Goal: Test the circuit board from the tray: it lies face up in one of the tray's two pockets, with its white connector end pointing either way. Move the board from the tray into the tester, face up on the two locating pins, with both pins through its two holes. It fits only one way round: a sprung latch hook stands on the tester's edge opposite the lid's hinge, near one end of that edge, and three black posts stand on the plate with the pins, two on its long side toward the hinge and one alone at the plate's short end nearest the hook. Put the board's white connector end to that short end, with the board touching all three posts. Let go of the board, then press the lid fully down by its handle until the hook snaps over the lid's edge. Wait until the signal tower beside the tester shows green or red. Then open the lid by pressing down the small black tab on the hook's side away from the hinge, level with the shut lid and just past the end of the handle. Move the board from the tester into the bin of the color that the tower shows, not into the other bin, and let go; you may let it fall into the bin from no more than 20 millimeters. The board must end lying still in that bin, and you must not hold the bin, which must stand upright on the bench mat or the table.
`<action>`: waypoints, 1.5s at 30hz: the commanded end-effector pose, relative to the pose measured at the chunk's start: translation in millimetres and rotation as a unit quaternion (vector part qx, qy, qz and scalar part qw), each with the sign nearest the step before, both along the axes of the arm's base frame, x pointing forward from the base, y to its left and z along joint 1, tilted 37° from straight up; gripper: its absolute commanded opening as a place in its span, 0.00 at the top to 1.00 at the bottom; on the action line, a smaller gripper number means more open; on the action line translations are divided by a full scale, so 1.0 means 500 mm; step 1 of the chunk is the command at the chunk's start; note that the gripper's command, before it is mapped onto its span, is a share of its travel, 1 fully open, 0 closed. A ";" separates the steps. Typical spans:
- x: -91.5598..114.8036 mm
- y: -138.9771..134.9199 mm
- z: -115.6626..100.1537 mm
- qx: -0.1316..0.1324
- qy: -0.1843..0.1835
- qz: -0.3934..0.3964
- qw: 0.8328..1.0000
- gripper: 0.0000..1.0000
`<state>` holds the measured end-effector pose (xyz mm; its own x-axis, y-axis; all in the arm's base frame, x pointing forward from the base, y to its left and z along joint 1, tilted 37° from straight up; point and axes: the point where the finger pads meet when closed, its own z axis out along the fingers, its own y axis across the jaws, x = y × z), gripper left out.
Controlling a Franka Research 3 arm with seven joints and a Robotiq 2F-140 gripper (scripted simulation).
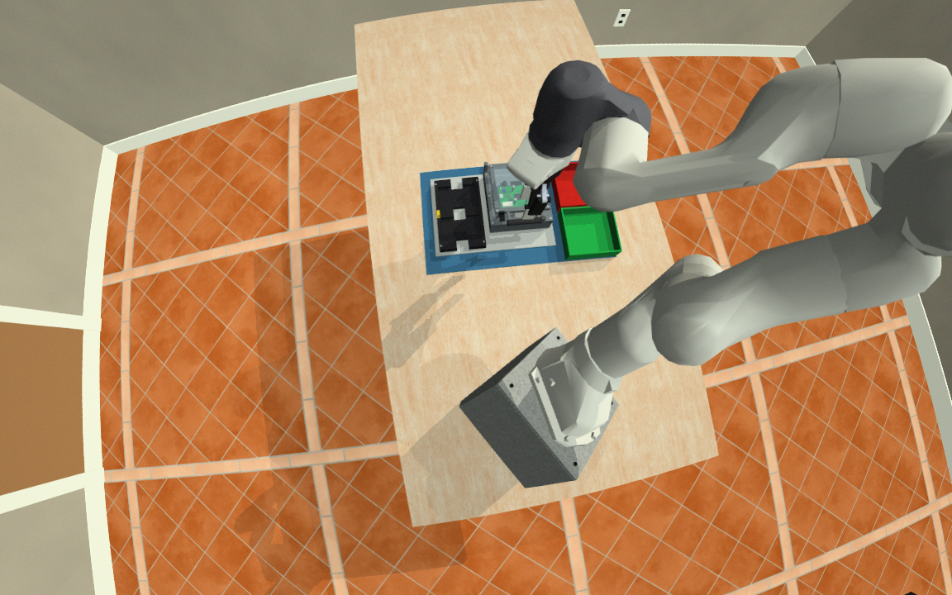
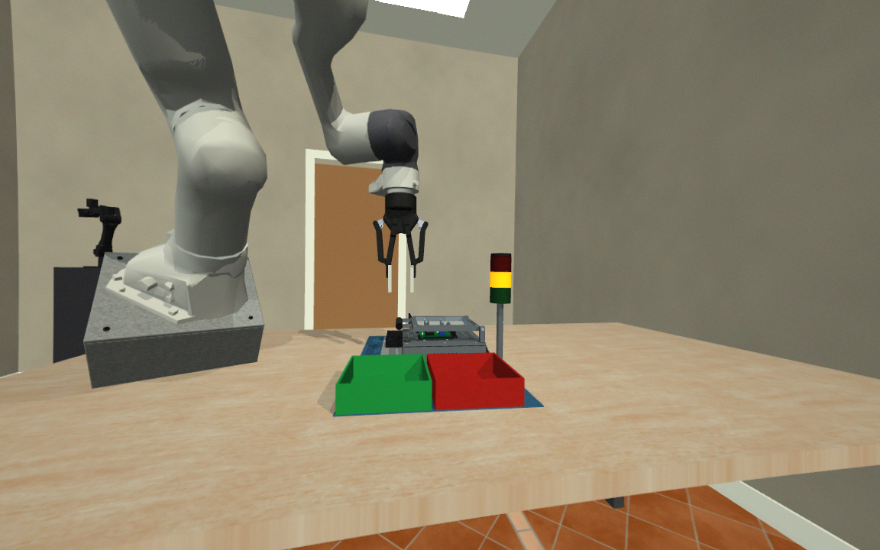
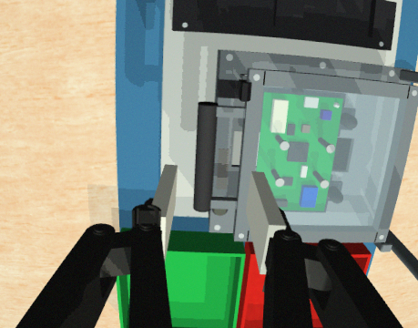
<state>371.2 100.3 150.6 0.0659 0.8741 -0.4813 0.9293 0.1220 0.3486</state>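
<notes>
The green circuit board lies face up in the tester under the shut clear lid, with its white connector toward the black latch hook. It also shows in the overhead view. The lid's dark handle runs along the hook edge. My gripper hangs well above the handle, fingers partly apart and empty. The signal tower shows yellow.
The green bin and the red bin stand side by side on the blue mat in front of the tester. The black tray lies beyond it, both pockets empty. The robot base stands to the left.
</notes>
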 end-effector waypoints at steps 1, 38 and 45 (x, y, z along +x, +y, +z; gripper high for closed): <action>-0.011 -0.005 0.010 -0.013 0.012 0.006 1.000 0.70; -0.011 -0.004 0.011 -0.013 0.012 0.006 1.000 0.00; -0.011 -0.004 0.011 -0.013 0.012 0.006 1.000 0.00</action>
